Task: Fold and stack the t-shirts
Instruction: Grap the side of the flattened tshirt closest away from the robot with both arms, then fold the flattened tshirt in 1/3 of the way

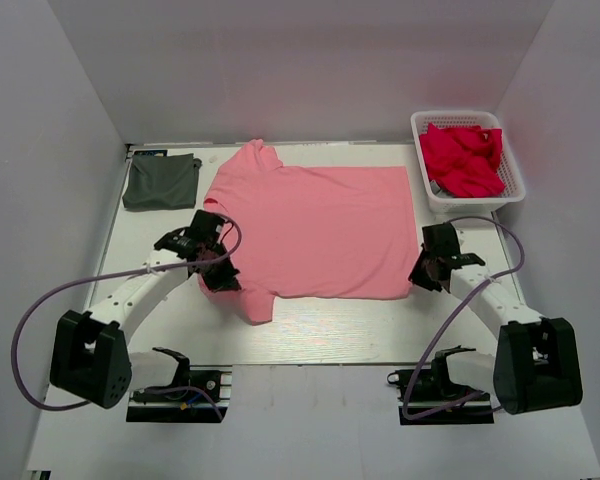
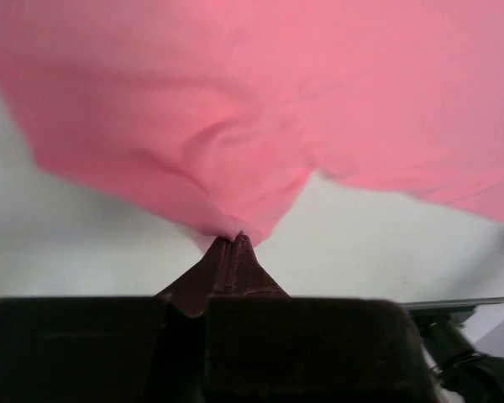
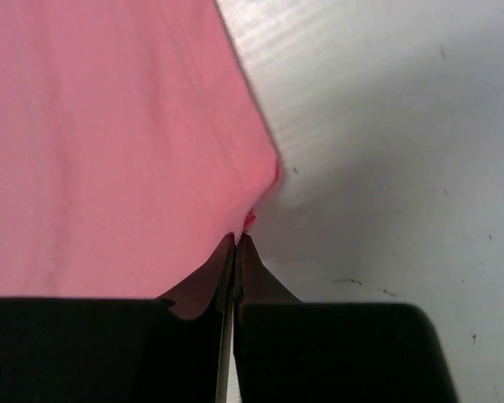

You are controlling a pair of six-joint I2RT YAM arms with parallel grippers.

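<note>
The salmon-pink t-shirt (image 1: 315, 230) lies spread across the middle of the table, collar to the left, one sleeve at the back and one at the front. My left gripper (image 1: 223, 272) is shut on the shirt's near left edge by the front sleeve; the left wrist view shows the cloth (image 2: 235, 126) pinched at the left gripper (image 2: 232, 238). My right gripper (image 1: 423, 272) is shut on the shirt's near right hem corner (image 3: 260, 197), pinched at the right gripper (image 3: 237, 238). The dark grey t-shirt (image 1: 161, 181) lies folded at the back left.
A white basket (image 1: 510, 190) holding red cloth (image 1: 464, 160) stands at the back right. White walls enclose the table on three sides. Purple cables loop from both arms near the front edge.
</note>
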